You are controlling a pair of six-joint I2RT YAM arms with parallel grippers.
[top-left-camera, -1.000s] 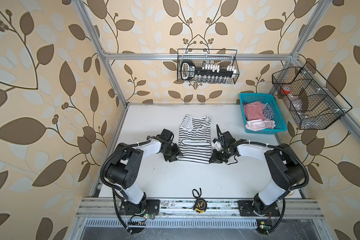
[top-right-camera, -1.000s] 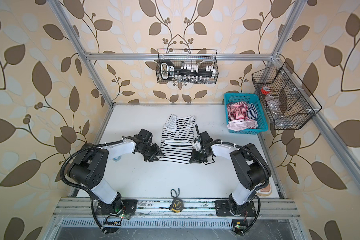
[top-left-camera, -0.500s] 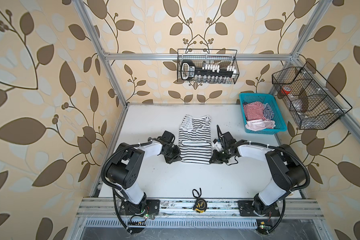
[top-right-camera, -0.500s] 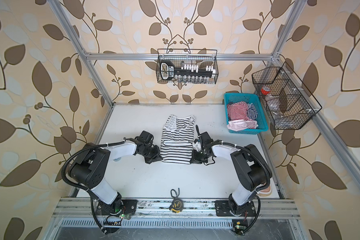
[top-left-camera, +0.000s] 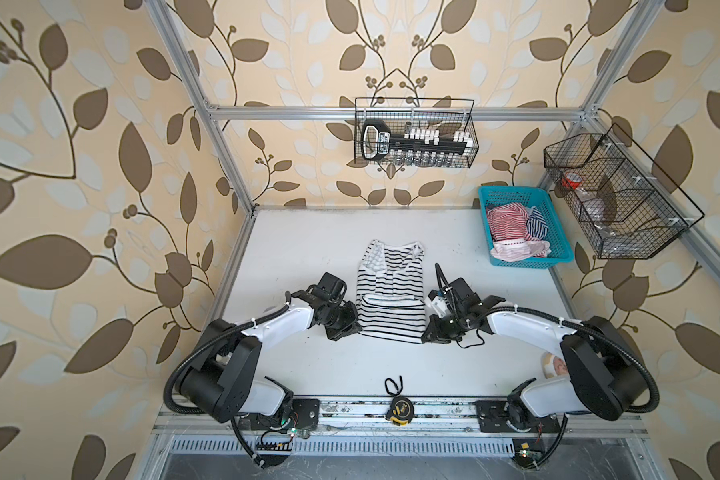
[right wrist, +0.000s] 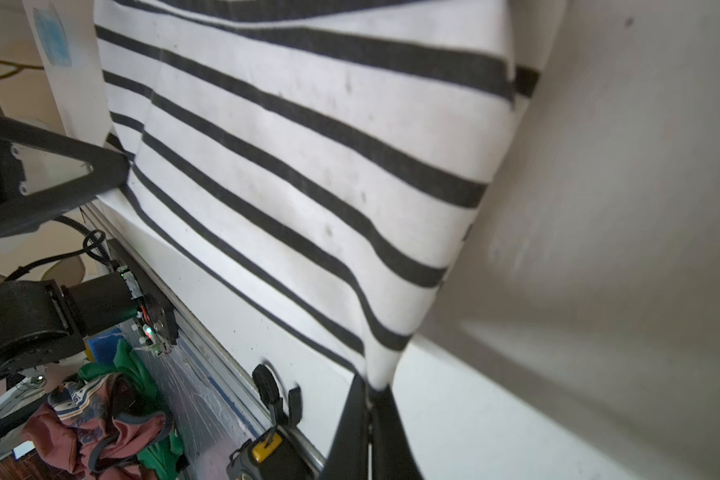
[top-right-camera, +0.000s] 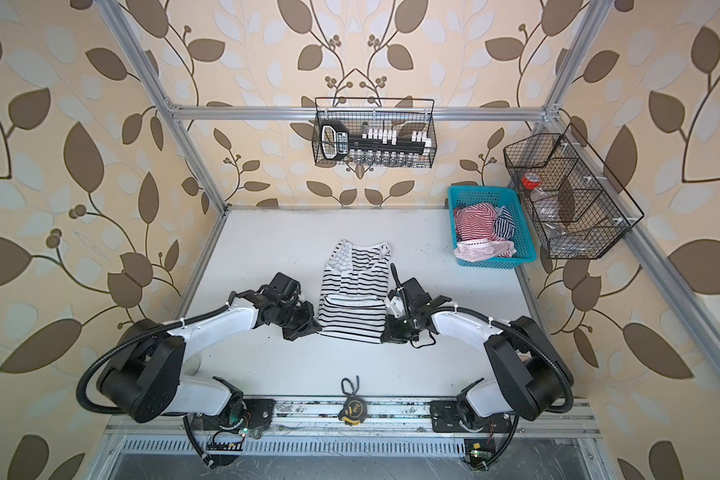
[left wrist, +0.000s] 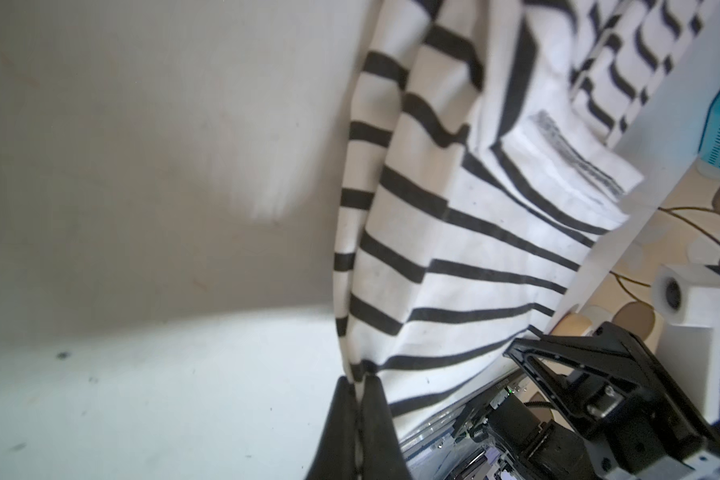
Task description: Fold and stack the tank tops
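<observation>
The black-and-white tank top (top-left-camera: 391,309) lies in the middle of the table (top-left-camera: 304,249) with its straps toward the back wall. Its lower part is doubled up over the body, so a white hem band runs across the stripes.

The left gripper (left wrist: 360,388) is pinched tight on the near left corner of that fold. The right gripper (right wrist: 371,390) is pinched tight on the near right corner.

Bare table lies open on both sides, behind the straps, and in front up to the rail, where a tape measure (top-left-camera: 398,409) sits.

At the back right corner a turquoise basket (top-left-camera: 531,259) holds 2 crumpled tops. The red-and-white tank top (top-left-camera: 506,218) has pale trim spilling over the near rim, and the navy-and-white tank top (top-left-camera: 537,222) lies beside it.

A wire basket (top-left-camera: 360,120) on the back rail holds a black rack of small white pieces.
</observation>
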